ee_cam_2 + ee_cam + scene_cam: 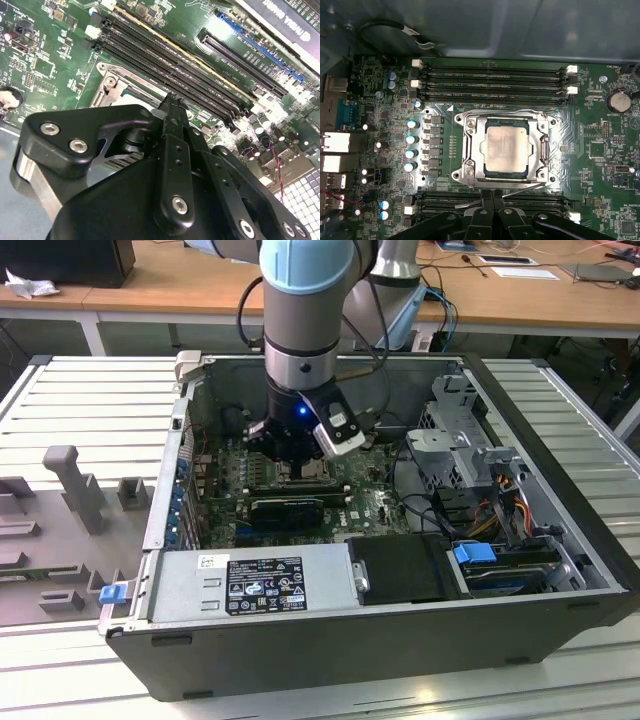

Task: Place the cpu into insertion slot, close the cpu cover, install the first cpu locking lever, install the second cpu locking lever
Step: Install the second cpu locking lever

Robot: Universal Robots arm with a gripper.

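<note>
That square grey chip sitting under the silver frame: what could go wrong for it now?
The gripper hangs at the edge of the silver metal cover frame around the grey square chip. A slip could scrape the long black memory slots beside it. A thin wire lever lying near the fingertips might spring loose.

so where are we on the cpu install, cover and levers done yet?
Done: the cpu sits in the insertion slot, and the cpu cover lies flat around it. In hand: the gripper has its fingers together at a lever along the socket's edge, holding nothing. Left: a second lever runs along the opposite edge; whether either is latched can't be told.
</note>
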